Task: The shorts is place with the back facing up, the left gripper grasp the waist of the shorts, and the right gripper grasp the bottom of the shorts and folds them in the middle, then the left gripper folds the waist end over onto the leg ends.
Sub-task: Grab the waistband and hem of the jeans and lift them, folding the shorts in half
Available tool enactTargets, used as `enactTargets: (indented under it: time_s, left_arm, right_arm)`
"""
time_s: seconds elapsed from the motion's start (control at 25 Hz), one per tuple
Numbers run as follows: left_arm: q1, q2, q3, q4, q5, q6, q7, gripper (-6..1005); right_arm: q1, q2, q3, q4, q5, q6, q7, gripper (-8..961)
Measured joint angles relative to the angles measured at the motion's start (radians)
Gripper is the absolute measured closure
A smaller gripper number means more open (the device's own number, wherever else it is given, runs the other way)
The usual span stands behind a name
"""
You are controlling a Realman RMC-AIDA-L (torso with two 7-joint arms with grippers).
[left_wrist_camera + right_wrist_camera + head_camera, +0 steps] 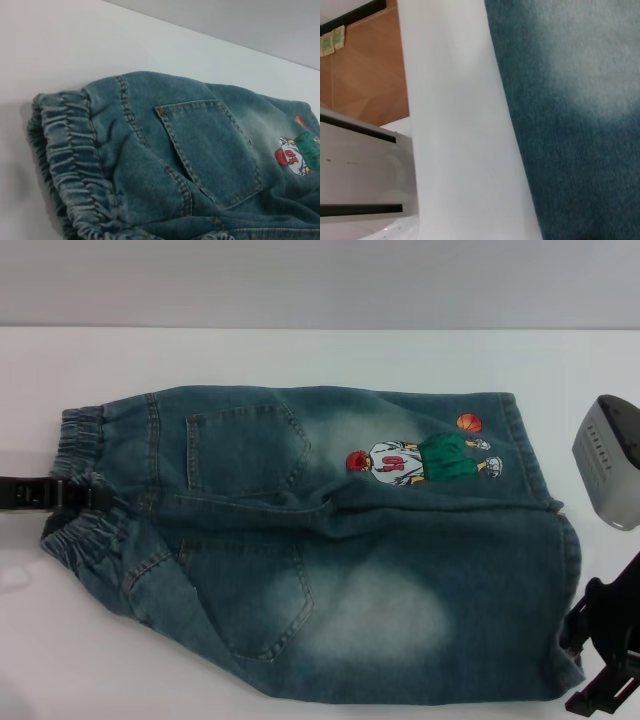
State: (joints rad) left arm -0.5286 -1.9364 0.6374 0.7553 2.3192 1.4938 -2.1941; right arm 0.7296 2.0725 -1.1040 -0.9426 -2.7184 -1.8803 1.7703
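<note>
the shorts (320, 560) lie flat across the middle of the white table (300, 360) in my head view, back pockets up, the embroidered basketball player (420, 460) toward the upper right. the waist of the shorts (80, 490) sits at the left of the frame, ruffled and bunched; the bottom of the shorts (560, 580) runs down the right side.

my left gripper (85, 497) comes in from the left edge, a slim black bar lying right at the waistband, its tip pressed into the gathered elastic where the band pinches inward. it looks clamped on the waist, the denim puckering around it. my right gripper (605, 660) stands at the lower right corner, just beside the hem; i cannot tell whether its jaws are apart or together, or whether it touches the cloth.

my left wrist view shows the waistband's ruffles (70, 165) and one pocket (210, 150) close up, which the head view gives only from above. my right wrist view shows faded denim (580, 125) against the table's edge, with brown floor (365, 75) beyond.
</note>
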Motion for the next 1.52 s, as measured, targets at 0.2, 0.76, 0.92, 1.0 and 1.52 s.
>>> enactTargets:
  time_s: [0.2, 0.76, 0.92, 1.0, 1.52]
  left_arm:
    - [0.002, 0.002, -0.002, -0.001, 0.000, 0.000, 0.001, 956]
    - [0.003, 0.002, -0.008, -0.001, 0.000, -0.001, 0.022, 956]
    - [0.001, 0.002, -0.006, -0.001, 0.000, -0.001, 0.023, 956]
    - [0.003, 0.002, -0.006, -0.001, 0.000, -0.001, 0.024, 956]
    - [0.007, 0.000, -0.007, -0.001, 0.001, -0.001, 0.030, 955]
  right_arm:
    - [0.004, 0.000, -0.002, 0.007, 0.001, 0.007, 0.000, 318]
    - [0.000, 0.003, -0.006, 0.035, 0.037, 0.039, 0.007, 321]
    - [-0.001, 0.003, -0.007, 0.035, 0.041, 0.041, 0.007, 322]
    - [-0.002, 0.003, -0.007, 0.035, 0.043, 0.047, 0.008, 396]
    - [-0.001, 0.002, -0.079, 0.060, 0.039, 0.079, 0.035, 718]
